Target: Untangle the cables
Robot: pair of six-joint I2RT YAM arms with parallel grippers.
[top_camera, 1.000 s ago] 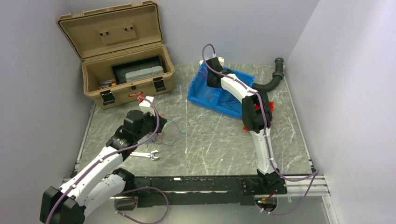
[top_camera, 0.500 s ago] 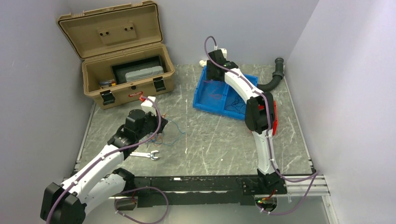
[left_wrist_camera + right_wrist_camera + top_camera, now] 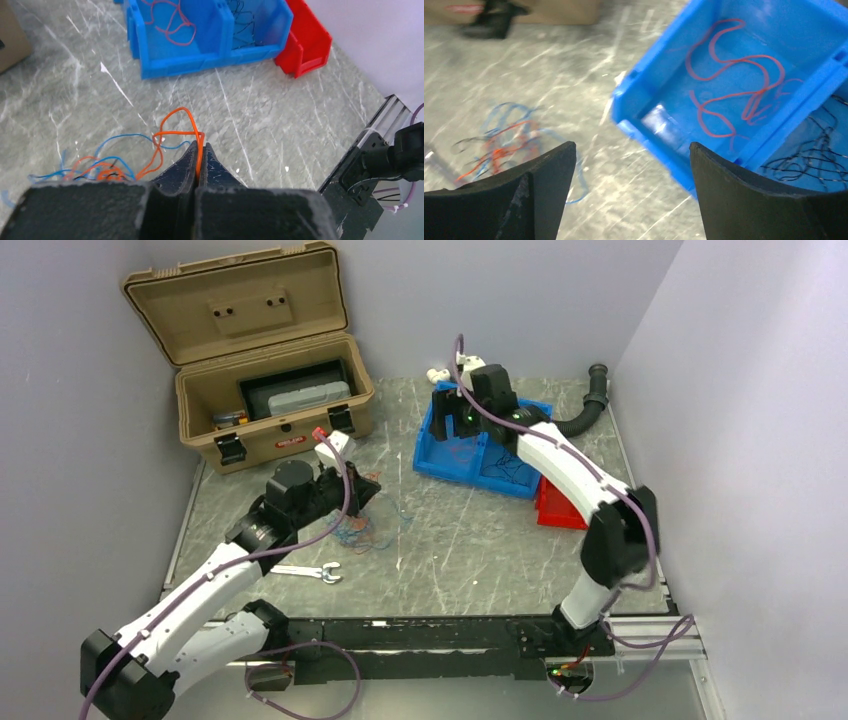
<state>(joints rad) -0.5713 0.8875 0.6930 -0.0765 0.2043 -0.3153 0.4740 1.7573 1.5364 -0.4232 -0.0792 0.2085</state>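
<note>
Left gripper [image 3: 198,152]: jaws clamped on an orange wire [image 3: 175,132] of the cables [image 3: 100,170], tangled on the tabletop [image 3: 280,115]. Drawing it free looks the step, needing a slow pull. Right gripper [image 3: 631,150]: jaws apart over blue bin [image 3: 644,75], red wire [image 3: 734,61] inside.

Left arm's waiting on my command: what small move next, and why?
Probably lift the left gripper slowly away from the tangle: it is shut on an orange wire that runs back into that pile. The right gripper hangs open over the blue bin.
</note>
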